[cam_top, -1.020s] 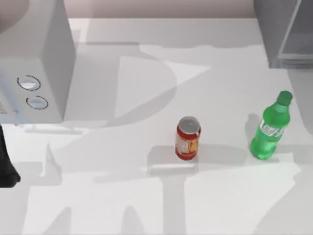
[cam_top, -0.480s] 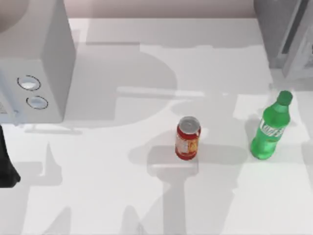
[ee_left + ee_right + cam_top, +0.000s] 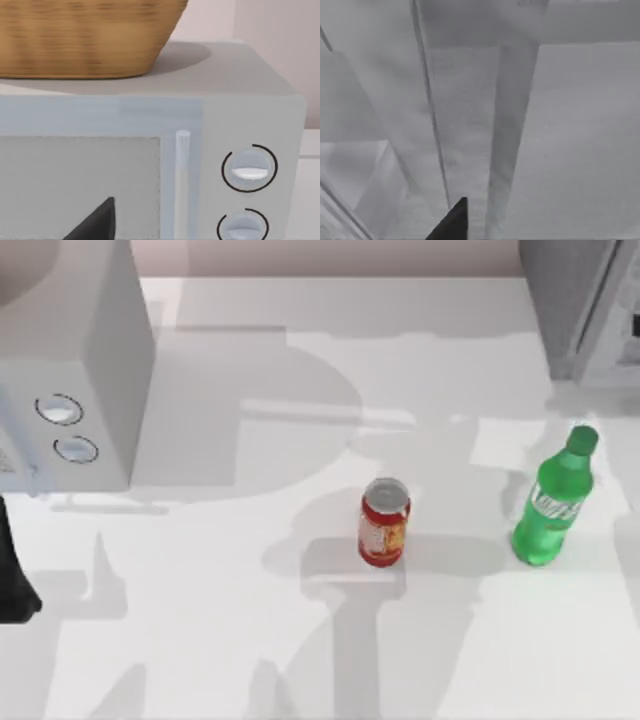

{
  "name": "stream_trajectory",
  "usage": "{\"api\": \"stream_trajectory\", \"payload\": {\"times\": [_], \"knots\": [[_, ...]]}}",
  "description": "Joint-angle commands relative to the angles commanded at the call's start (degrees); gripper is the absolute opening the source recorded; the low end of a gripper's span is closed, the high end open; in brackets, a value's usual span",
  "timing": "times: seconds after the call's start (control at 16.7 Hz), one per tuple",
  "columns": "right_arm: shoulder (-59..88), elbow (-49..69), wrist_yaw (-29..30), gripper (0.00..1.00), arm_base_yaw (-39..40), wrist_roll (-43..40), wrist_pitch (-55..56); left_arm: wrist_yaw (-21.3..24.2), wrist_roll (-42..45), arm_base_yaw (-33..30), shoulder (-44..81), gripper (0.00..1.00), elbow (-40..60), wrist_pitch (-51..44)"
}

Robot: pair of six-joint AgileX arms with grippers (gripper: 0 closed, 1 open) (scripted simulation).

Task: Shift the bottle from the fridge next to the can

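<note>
Bottle (image 3: 555, 502) upright on desk (image 3: 300, 640), out of fridge (image 3: 580, 310), right of can (image 3: 384, 523), near but apart. Judged: transfer essentially done; maybe fridge door left. Jaws' state: cannot tell either side. Left arm parked by white dial box (image 3: 70, 370). Desk white, shadowed.

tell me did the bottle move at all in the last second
No. In the top view the bottle stands upright in the same spot, to the right of the can, with the same gap between them. What changed is the fridge door.
</note>
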Motion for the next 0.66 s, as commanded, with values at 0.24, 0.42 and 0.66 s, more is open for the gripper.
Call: {"api": "stream_trajectory", "payload": {"times": [0.24,0.42,0.66], "knots": [[8.41,10.32,0.07,1.00,0.11,0.02,-2.16,0.00,0.00,0.00,0.00,1.00,0.00,0.00],[14.03,17.86,0.18,1.00,0.16,0.09,-3.65,0.00,0.00,0.00,0.00,1.00,0.00,0.00],[16.88,21.82,0.26,1.00,0.17,0.12,-4.42,0.00,0.00,0.00,0.00,1.00,0.00,0.00]]}}
